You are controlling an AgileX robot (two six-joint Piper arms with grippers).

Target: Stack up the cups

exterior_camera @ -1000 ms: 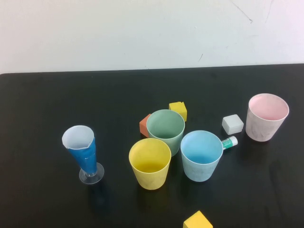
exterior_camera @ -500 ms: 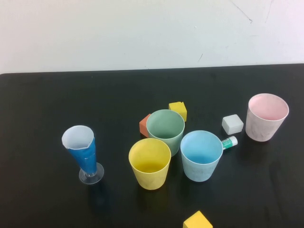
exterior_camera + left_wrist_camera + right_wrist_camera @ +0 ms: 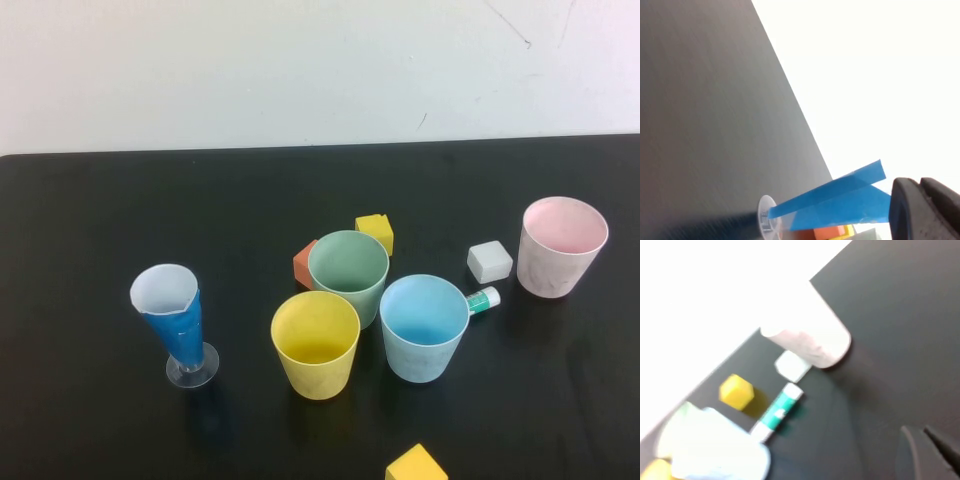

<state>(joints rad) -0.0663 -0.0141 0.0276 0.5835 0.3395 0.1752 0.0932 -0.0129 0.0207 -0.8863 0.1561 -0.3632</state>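
Observation:
Four cups stand upright and apart on the black table (image 3: 90, 220). The pale green cup (image 3: 348, 270) is at the middle, with the yellow cup (image 3: 316, 345) in front of it to the left and the light blue cup (image 3: 424, 328) in front of it to the right. The pink cup (image 3: 561, 246) stands at the far right and also shows in the right wrist view (image 3: 810, 342). Neither arm shows in the high view. My left gripper (image 3: 917, 184) is shut and empty near the blue-wrapped glass (image 3: 840, 200). My right gripper (image 3: 922, 434) is shut and empty, apart from the pink cup.
A blue-wrapped stemmed glass (image 3: 175, 320) stands at the left. An orange block (image 3: 304, 263) and a yellow cube (image 3: 376, 232) lie behind the green cup. A white cube (image 3: 489, 261) and a green glue stick (image 3: 483, 299) lie between the blue and pink cups. Another yellow cube (image 3: 415, 465) is at the front edge.

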